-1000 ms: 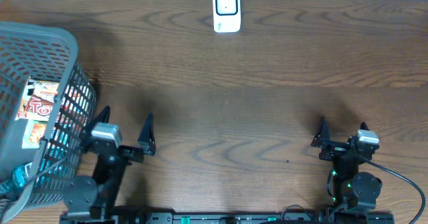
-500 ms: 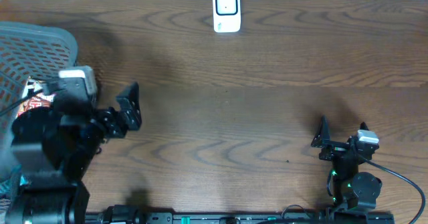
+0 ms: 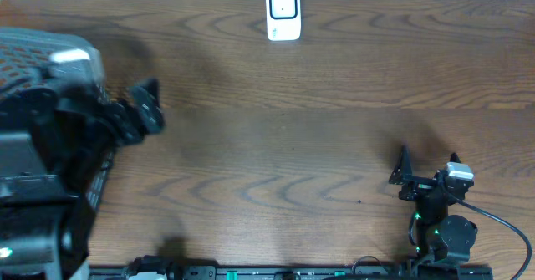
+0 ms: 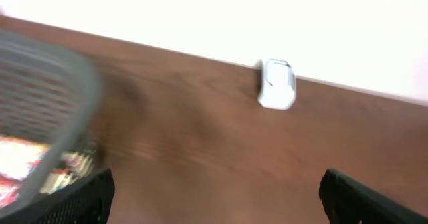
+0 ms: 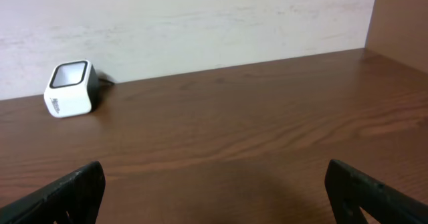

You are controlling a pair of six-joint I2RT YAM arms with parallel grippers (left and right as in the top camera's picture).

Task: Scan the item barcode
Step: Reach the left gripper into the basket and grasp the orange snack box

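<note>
The item (image 4: 20, 167), a red, white and yellow packet with print too blurred to read, lies in the grey basket (image 4: 63, 90) at the worktop's (image 3: 318, 146) left edge. The white scanner (image 3: 283, 12) stands at the middle of the far edge. The left fingers (image 4: 374, 197) are spread and empty beside the basket. The right fingers (image 5: 67, 190) are spread and empty near the front edge.

A grey mesh basket (image 4: 79, 67) stands at the wooden table's (image 3: 301, 121) left end, before a pale wall (image 5: 200, 17).
</note>
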